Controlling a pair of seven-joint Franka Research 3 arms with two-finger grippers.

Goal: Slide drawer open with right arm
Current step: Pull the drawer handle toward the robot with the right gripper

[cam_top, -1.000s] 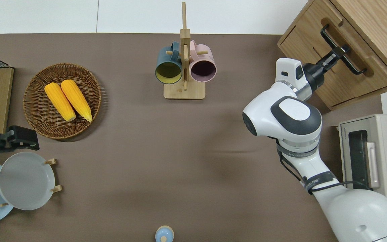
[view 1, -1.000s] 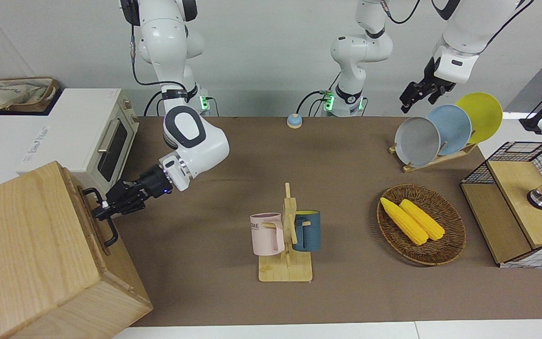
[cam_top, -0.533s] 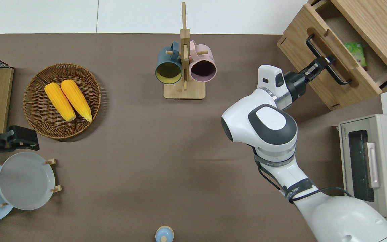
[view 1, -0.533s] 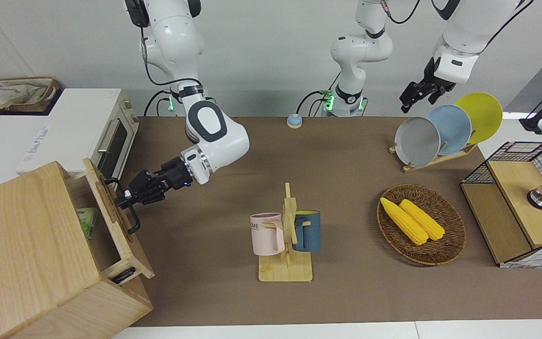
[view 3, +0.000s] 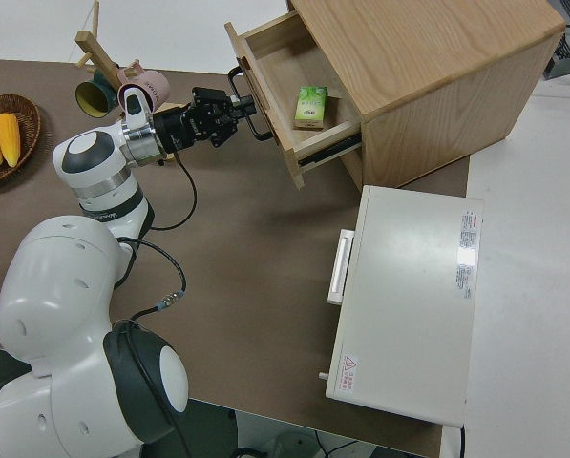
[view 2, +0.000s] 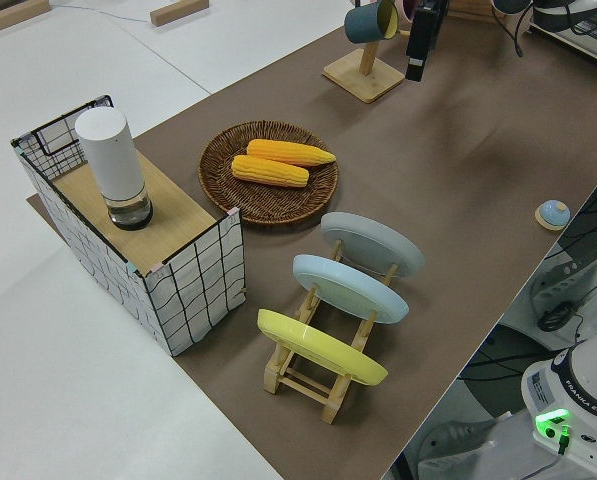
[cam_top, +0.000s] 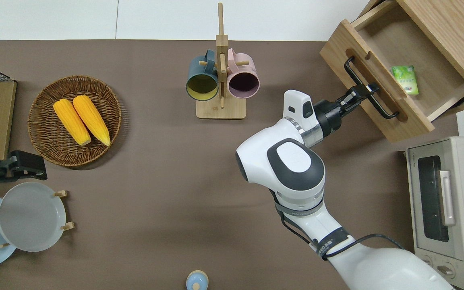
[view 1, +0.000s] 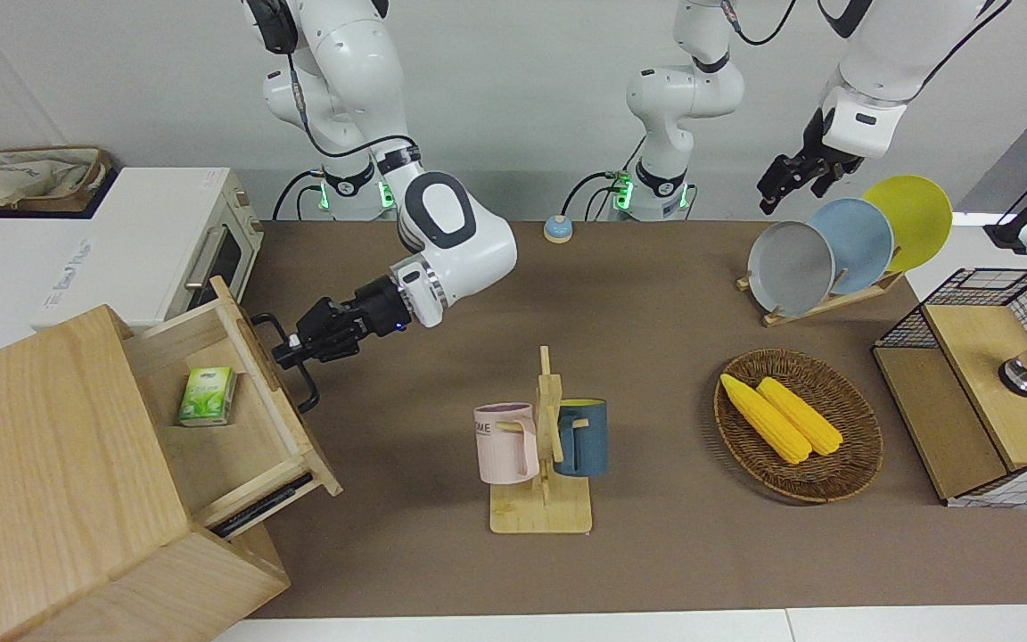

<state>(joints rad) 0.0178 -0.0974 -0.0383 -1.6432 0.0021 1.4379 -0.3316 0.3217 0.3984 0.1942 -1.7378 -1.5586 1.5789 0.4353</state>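
The drawer (cam_top: pixel 393 76) now stands well out of its cabinet (view 1: pixel 41 464) at the right arm's end of the table; a second ago it was shut, half a second ago only partly out. The right gripper (cam_top: pixel 363 92) is clamped on the black handle (cam_top: pixel 371 93), fingers closed around the bar. A small green box (cam_top: pixel 405 79) shows inside. The task looks nearly done. The left arm is parked.

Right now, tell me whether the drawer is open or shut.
Open: the drawer juts from its cabinet, a green packet visible inside.
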